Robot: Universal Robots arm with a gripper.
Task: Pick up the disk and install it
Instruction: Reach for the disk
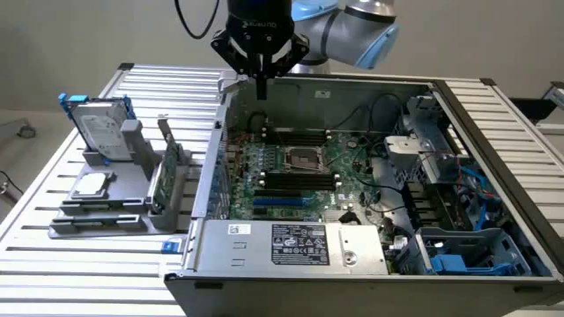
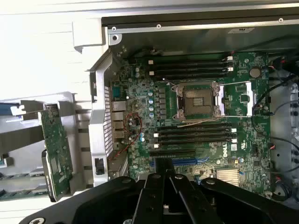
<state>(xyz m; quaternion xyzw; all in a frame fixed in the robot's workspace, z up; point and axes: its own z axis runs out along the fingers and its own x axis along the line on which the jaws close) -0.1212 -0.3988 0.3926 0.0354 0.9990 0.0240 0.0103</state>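
The disk (image 1: 99, 129) stands on edge at the far end of a grey holder (image 1: 105, 221), at the exterior view's left. Its white label faces out and its blue side rails rise above the top edge. Nothing grips or touches it apart from the holder. In front of it on the same holder a smaller silver drive (image 1: 92, 185) lies flat. A thin green circuit card (image 1: 168, 168) stands upright in a slot at the side nearer the computer. The holder rests on a slatted metal tabletop (image 1: 53, 264), just beside the open computer case (image 1: 493, 165).

The pincer (image 1: 261, 79) hangs over the inside of the case, well apart from the disk. Its two black fingers are pressed together into a single point aimed down, with nothing between them. In the wrist view the closed pincer (image 2: 164, 175) is over the motherboard (image 2: 210, 140), with the empty processor socket (image 2: 198, 100) and the memory slots on either side of it beyond the fingers. The green card (image 2: 56, 149) shows outside the case wall.

In the case, the motherboard (image 1: 291, 172) lies flat on the bottom. A silver power supply box (image 1: 291, 244) sits along the near edge, and a bay with blue plastic parts (image 1: 467, 261) is at the near corner on the exterior view's right.
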